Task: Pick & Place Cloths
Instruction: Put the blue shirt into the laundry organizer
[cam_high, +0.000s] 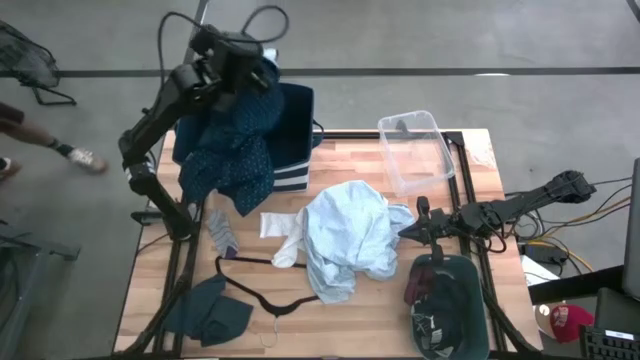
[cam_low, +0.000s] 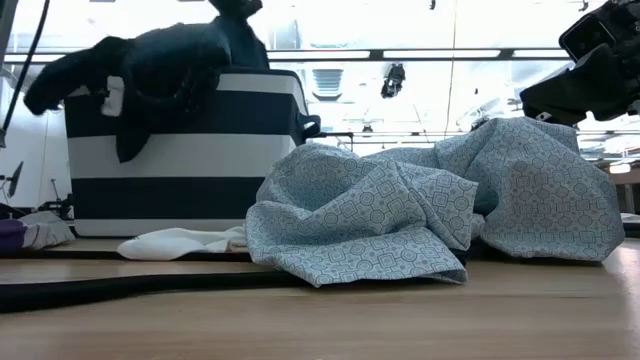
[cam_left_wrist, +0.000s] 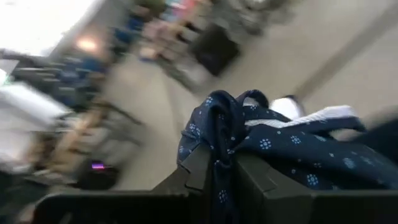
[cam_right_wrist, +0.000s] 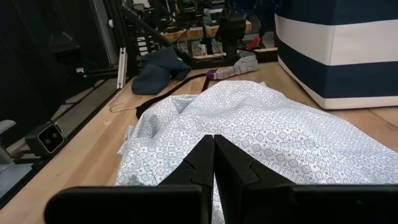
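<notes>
My left gripper (cam_high: 238, 62) is above the navy white-striped bin (cam_high: 296, 135), shut on the navy white-dotted cloth (cam_high: 232, 150). This cloth spills over the bin's near rim and down its side. The pale-blue shirt (cam_high: 345, 240) lies bunched in the middle of the table, with a small white piece (cam_high: 278, 225) beside it. A dark teal piece (cam_high: 208, 312) lies at the near left corner. My right gripper (cam_high: 420, 228) is shut and hovers just off the shirt's right edge (cam_right_wrist: 249, 124), touching nothing. Maroon and dark pieces (cam_high: 440, 300) lie at the near right. My left gripper pinches a bunched fold of the navy dotted cloth (cam_left_wrist: 219, 134) between its two fingers (cam_left_wrist: 261, 180); several layers poke out past the tips. The fingers come from above the bin. The cloth hangs below them and drapes over the bin's rim (cam_low: 150, 75).
A clear plastic tub (cam_high: 415, 150) stands at the far right of the table. A thin black wire hanger (cam_high: 262, 292) lies near the front, between the teal piece and the shirt. A small grey piece (cam_high: 222, 232) lies left of the white one. A person's foot (cam_high: 85, 158) shows on the floor at left.
</notes>
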